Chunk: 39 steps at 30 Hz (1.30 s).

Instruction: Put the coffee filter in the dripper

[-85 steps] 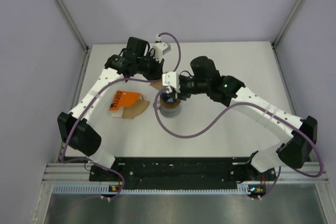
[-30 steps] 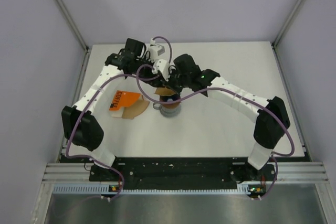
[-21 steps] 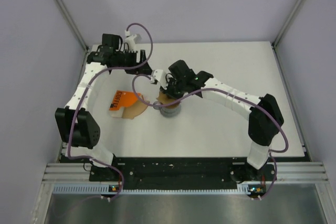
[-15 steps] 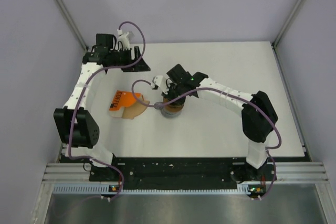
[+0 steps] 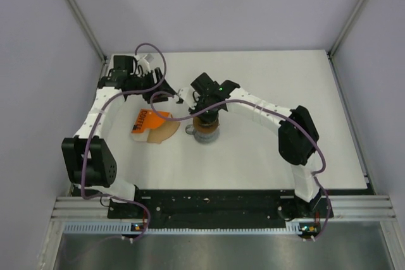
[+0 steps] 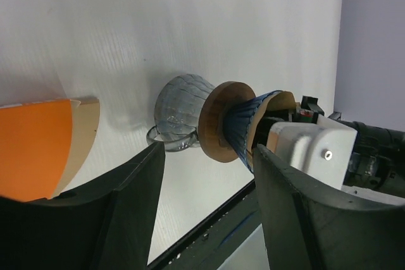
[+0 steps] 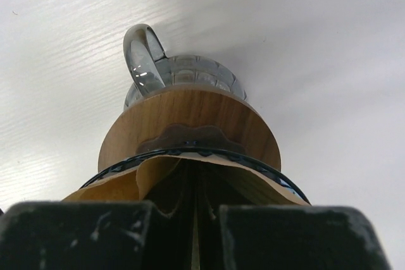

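The right gripper [image 7: 194,184], closed tight, is sunk into the stack at the middle of the table [image 5: 285,80]: the mug [image 7: 183,71], the brown ring [image 7: 190,124] on it, the dripper [image 6: 237,128] in that, the coffee filter [image 7: 126,184] lining the dripper. The paper is best pressed evenly to the wall, then the gripper drawn straight up so nothing is dragged out. The right arm [image 5: 266,110] is reached in from 4 o'clock, wrist bent down; the left gripper [image 5: 166,86] is held spread and empty at the mug's 10 o'clock
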Motion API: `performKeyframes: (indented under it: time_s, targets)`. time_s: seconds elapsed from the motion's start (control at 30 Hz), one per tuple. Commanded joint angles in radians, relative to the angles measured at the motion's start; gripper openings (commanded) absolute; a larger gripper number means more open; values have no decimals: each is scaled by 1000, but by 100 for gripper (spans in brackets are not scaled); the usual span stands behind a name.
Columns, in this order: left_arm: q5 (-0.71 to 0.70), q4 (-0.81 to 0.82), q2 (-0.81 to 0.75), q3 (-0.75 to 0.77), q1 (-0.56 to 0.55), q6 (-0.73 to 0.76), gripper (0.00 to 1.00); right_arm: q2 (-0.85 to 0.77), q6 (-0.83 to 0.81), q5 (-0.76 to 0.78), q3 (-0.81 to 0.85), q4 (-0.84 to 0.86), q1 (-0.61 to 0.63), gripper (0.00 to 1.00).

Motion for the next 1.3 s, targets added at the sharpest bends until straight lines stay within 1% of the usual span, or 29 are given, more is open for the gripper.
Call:
performKeyframes:
  time_s: [0.0,0.07,0.17,0.23,0.27,0.4,0.6,0.7,0.8,0.87,0.97,1.1,1.2,1.27]
  targets:
    - [-2,16,-100,-51,0,-67,62,49,31,32,33,-46,23,0]
    - [-2,10,-115,-112,-3,-97,59,53,45,30,23,-46,24,0]
    - [12,88,-159,-230,-2,-185,54,62,69,30,17,-46,24,0]
    - [33,118,-169,-261,-3,-232,49,74,95,35,14,-44,26,0]
    - [46,131,-169,-266,-3,-251,48,82,106,41,13,-44,27,0]
    - [58,157,-173,-287,-20,-262,48,96,138,71,11,-44,35,0]
    - [89,211,-189,-330,-103,-266,56,112,175,96,35,-52,33,0]
    - [99,233,-187,-343,-123,-283,55,106,180,75,60,-55,33,0]
    - [116,283,-190,-379,-125,-328,52,99,186,59,85,-57,33,0]
    - [112,309,-190,-395,-126,-357,51,99,186,56,94,-55,33,0]
    - [115,370,-175,-392,-137,-401,50,88,180,27,98,-55,33,0]
    - [155,430,-166,-384,-140,-427,50,76,183,35,105,-55,33,0]
    - [138,436,-170,-407,-143,-426,51,74,177,33,103,-55,33,0]
    - [107,438,-166,-421,-149,-424,50,76,174,23,111,-55,33,0]
